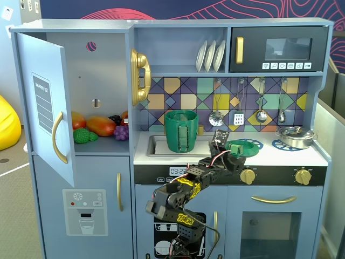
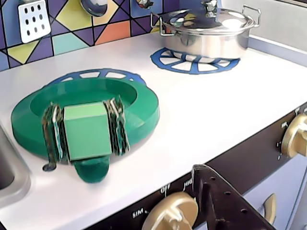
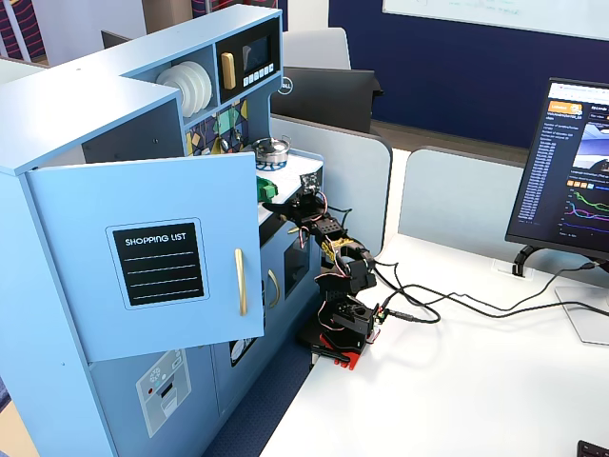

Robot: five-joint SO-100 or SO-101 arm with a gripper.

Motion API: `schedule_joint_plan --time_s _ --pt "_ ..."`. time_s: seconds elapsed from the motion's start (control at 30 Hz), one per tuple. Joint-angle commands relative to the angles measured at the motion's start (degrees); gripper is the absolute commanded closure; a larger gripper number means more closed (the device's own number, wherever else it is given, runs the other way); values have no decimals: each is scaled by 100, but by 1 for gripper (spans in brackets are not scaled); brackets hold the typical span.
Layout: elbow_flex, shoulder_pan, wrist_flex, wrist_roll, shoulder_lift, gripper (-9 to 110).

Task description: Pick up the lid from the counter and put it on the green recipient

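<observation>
Not yet gripping the lid (image 2: 91, 112) by its knob, the hand (image 2: 84, 129) seems open, lid resting on the burner ring (image 2: 96, 75).

An office workspace, not a real kitchen, a pale-blue wooden toy play kitchen (image 3: 143, 238) set beside a white desk (image 3: 457, 381), grey desk partition panels (image 3: 457, 205), a black computer monitor showing charts (image 3: 571, 171), black cables (image 3: 447, 303) trailing across the desk
</observation>
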Motion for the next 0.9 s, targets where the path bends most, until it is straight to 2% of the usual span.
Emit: schedule_joint_plan --time_s 0.0,0.87 --pt "-677 -141 -264 -44 -343 51" --pt "-2558 -448 -1020 -237 -2918 58"
